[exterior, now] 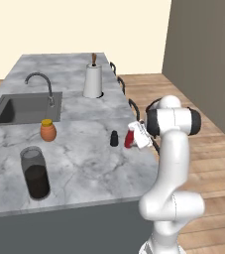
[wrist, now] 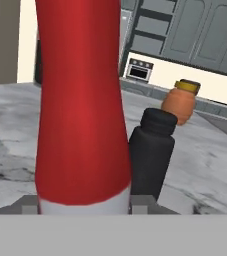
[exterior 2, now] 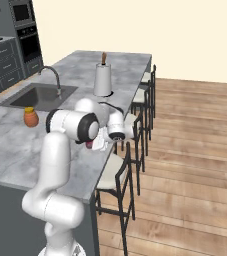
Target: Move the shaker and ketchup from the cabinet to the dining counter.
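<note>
The gripper [exterior: 135, 135] is clamped on the small red ketchup bottle [exterior: 129, 138] near the grey-white marble bench's [exterior: 84, 163] right edge, just beside the small black cylindrical shaker [exterior: 114, 138]; no label is readable.

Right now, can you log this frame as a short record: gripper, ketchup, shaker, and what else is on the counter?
gripper: shut on ketchup
ketchup: in gripper, at the counter's right edge; whether it rests on the top is unclear
shaker: upright on dining counter, just left of ketchup
others: orange jar, dark glass jar, paper towel roll, sink
</note>
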You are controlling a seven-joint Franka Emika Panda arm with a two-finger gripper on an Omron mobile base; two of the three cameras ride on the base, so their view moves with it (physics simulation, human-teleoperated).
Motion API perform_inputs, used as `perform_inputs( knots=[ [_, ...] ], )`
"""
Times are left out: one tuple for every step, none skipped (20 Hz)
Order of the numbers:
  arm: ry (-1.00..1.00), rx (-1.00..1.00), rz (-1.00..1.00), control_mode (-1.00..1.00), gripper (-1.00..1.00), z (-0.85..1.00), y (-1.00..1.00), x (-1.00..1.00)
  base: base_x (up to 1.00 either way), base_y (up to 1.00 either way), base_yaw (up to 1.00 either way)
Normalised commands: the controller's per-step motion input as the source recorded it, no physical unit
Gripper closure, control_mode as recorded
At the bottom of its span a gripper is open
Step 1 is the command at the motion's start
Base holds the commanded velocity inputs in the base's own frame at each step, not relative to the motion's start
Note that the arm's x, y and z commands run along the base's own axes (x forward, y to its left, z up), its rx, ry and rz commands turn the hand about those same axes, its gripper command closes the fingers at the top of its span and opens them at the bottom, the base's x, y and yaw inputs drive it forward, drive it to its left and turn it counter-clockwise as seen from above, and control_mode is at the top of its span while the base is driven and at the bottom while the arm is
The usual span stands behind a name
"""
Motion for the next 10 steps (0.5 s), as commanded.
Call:
perform_inputs(
  knots=[
    [0.02, 0.04, 0.00, -1.00, 1.00, -0.12, 0.00, 0.30, 0.00, 0.00, 0.00],
    [0.02, 0.04, 0.00, -1.00, 1.00, -0.10, 0.00, 0.29, 0.00, 0.00, 0.00],
    [0.02, 0.03, 0.00, -1.00, 1.00, -0.12, 0.00, 0.24, 0.00, 0.00, 0.00],
    [0.03, 0.03, 0.00, -1.00, 1.00, -0.13, 0.00, 0.23, 0.00, 0.00, 0.00],
    [0.05, 0.03, 0.00, -1.00, 1.00, -0.15, 0.00, 0.23, 0.00, 0.00, 0.00],
    [0.05, 0.00, 0.00, -1.00, 1.00, -0.15, 0.00, 0.19, 0.00, 0.00, 0.00],
    [0.03, 0.00, 0.00, -1.00, 1.00, -0.18, 0.02, 0.10, 0.00, 0.00, 0.00],
    [0.02, 0.00, 0.00, -1.00, 1.00, -0.21, 0.01, 0.03, 0.00, 0.00, 0.00],
    [0.00, 0.00, 0.00, -1.00, 1.00, -0.22, 0.01, 0.00, 0.00, 0.00, 0.00],
    [0.00, 0.00, 0.00, -1.00, 1.00, -0.26, 0.04, 0.00, 0.00, 0.00, 0.00]
  ],
)
